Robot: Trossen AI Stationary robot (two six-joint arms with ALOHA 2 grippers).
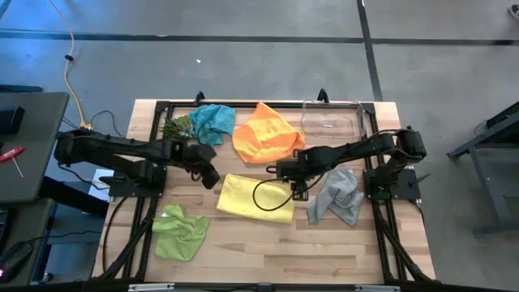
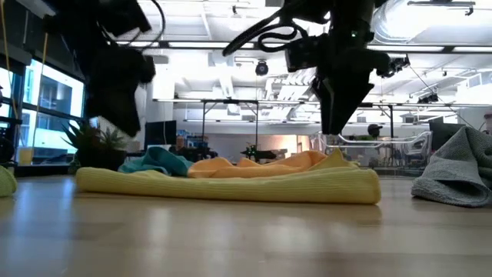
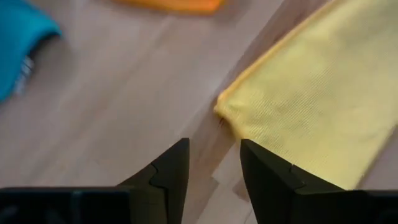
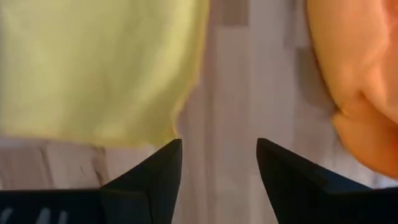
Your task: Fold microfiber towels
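Observation:
A yellow towel point(image 1: 255, 197) lies folded flat at the table's middle; it also shows in the low view point(image 2: 231, 185). My left gripper point(image 1: 212, 180) hovers open above its far left corner point(image 3: 227, 112). My right gripper point(image 1: 297, 191) hovers open above its far right corner point(image 4: 168, 134). The orange towel point(image 1: 266, 134) and teal towel point(image 1: 212, 122) lie bunched at the far side. The grey towel point(image 1: 339, 197) lies crumpled at the right, the lime green towel point(image 1: 180, 230) at the near left.
A clear plastic bin point(image 1: 332, 120) stands at the far right. A small green spiky plant point(image 1: 176, 127) sits beside the teal towel. Bare wood point(image 1: 284, 251) stretches along the near edge.

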